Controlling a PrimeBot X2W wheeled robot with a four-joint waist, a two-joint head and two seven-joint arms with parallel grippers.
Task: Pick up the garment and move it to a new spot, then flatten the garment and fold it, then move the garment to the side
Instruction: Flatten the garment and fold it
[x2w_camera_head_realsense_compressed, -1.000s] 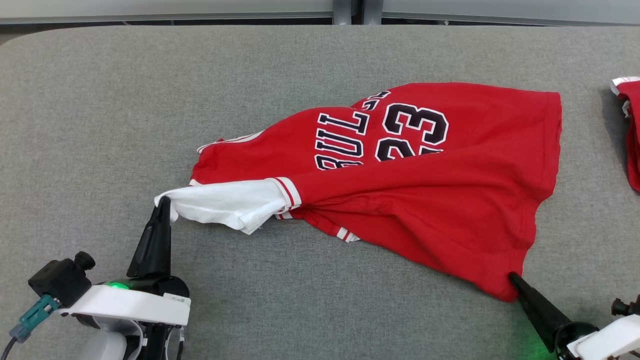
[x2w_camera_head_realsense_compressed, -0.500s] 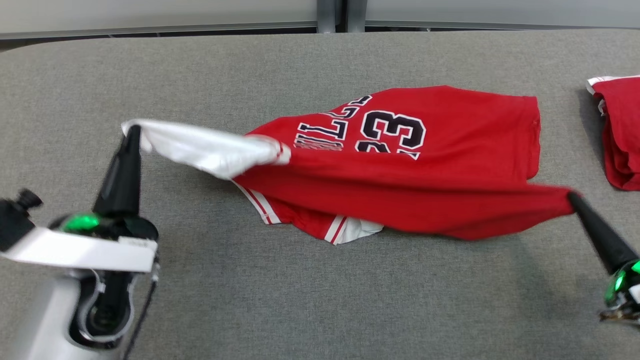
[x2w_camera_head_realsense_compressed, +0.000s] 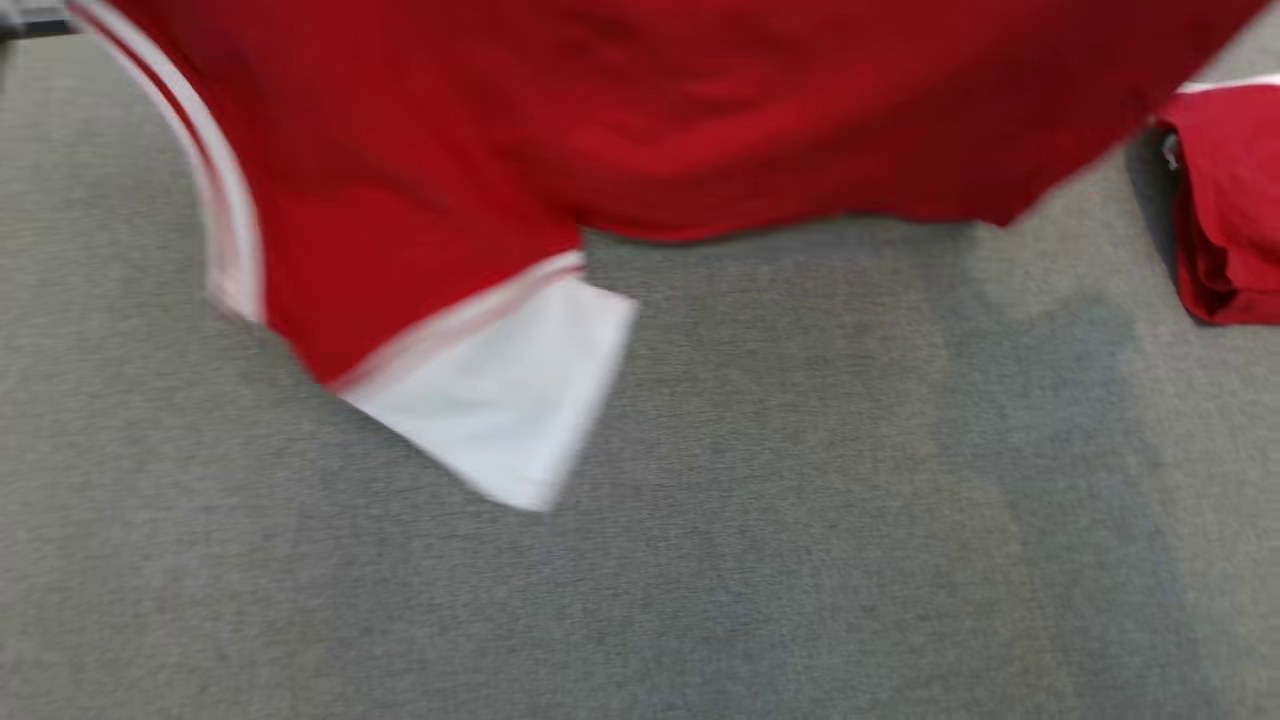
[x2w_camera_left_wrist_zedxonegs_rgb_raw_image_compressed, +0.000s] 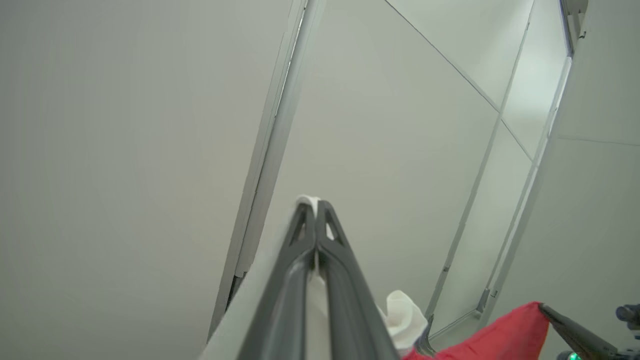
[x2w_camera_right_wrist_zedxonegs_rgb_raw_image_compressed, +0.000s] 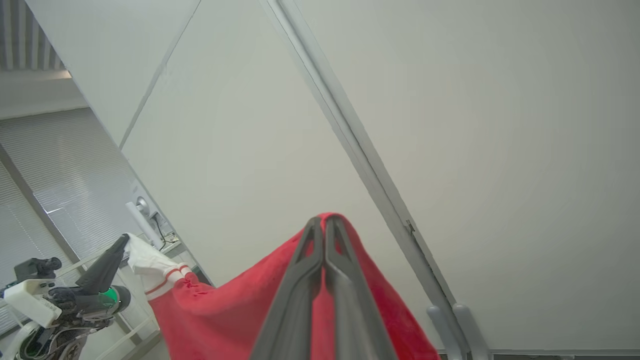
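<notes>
The garment (x2w_camera_head_realsense_compressed: 650, 110), a red jersey with white trim, hangs blurred across the top of the head view, above the grey table (x2w_camera_head_realsense_compressed: 800, 560). One white sleeve (x2w_camera_head_realsense_compressed: 500, 400) dangles below it. In the left wrist view my left gripper (x2w_camera_left_wrist_zedxonegs_rgb_raw_image_compressed: 314, 206) is shut on white sleeve fabric, fingers pointing up at the wall. In the right wrist view my right gripper (x2w_camera_right_wrist_zedxonegs_rgb_raw_image_compressed: 324, 222) is shut on a red edge of the garment (x2w_camera_right_wrist_zedxonegs_rgb_raw_image_compressed: 225, 315), which sags between the arms. The left gripper (x2w_camera_right_wrist_zedxonegs_rgb_raw_image_compressed: 122, 241) also appears there, holding the other white sleeve (x2w_camera_right_wrist_zedxonegs_rgb_raw_image_compressed: 145, 262).
A second red garment (x2w_camera_head_realsense_compressed: 1230, 200) lies bunched at the table's right edge. Pale wall panels and a metal post (x2w_camera_right_wrist_zedxonegs_rgb_raw_image_compressed: 350, 135) stand behind the raised grippers. Window blinds (x2w_camera_right_wrist_zedxonegs_rgb_raw_image_compressed: 65, 165) are at the left of the right wrist view.
Both grippers have lifted the garment off the table, and it now hangs stretched between them. The right gripper closed on the red hem a second ago. The head view has shifted.
</notes>
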